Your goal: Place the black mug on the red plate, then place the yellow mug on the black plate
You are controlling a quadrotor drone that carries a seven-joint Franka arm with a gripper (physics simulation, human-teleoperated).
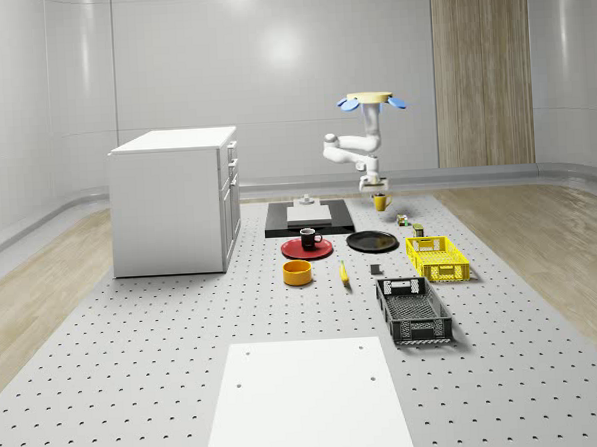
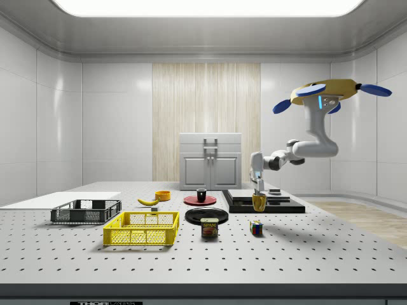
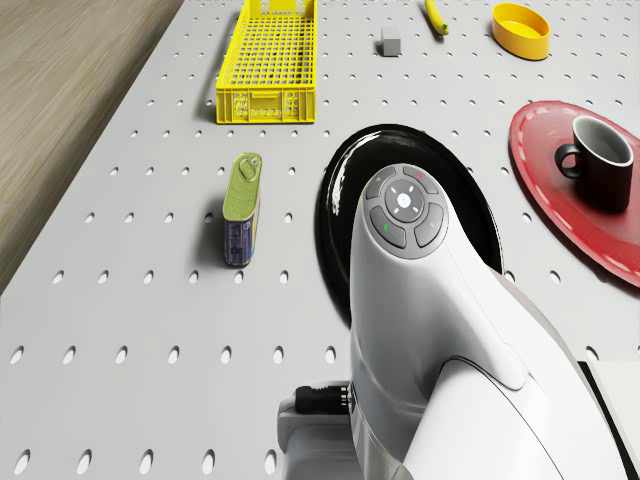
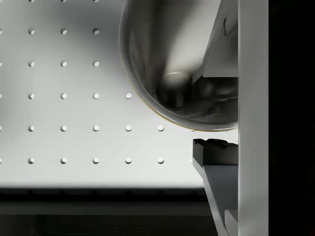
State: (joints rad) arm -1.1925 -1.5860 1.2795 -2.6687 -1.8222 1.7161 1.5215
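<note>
The drone (image 2: 333, 95), with its yellow body and blue rotors, hovers above the far right part of the perforated grey table (image 1: 136, 372) in the whole-scene view, its white arm reaching down. The gripper (image 2: 259, 192) is clamped on the rim of the glossy yellow mug (image 2: 259, 203), one finger (image 4: 216, 150) outside the wall and the other inside. The mug hangs upright, its long axis vertical and its mouth up, raised off the table, just beside the black slab (image 1: 308, 221). I cannot tell which way its handle points.

In the whole-scene view the round black plate (image 1: 372, 242) lies at about 6 o'clock from the held mug, near but apart from it. At the plate's 9 o'clock, just beside it, the round red plate (image 1: 307, 248) carries the black mug (image 1: 309, 239), upright and mouth up; in the drone view its handle (image 3: 568, 160) points towards the black plate. A yellow mesh crate (image 1: 438, 258) sits at the black plate's 4 o'clock, and a small tin can (image 2: 210, 227) stands near it.
</note>
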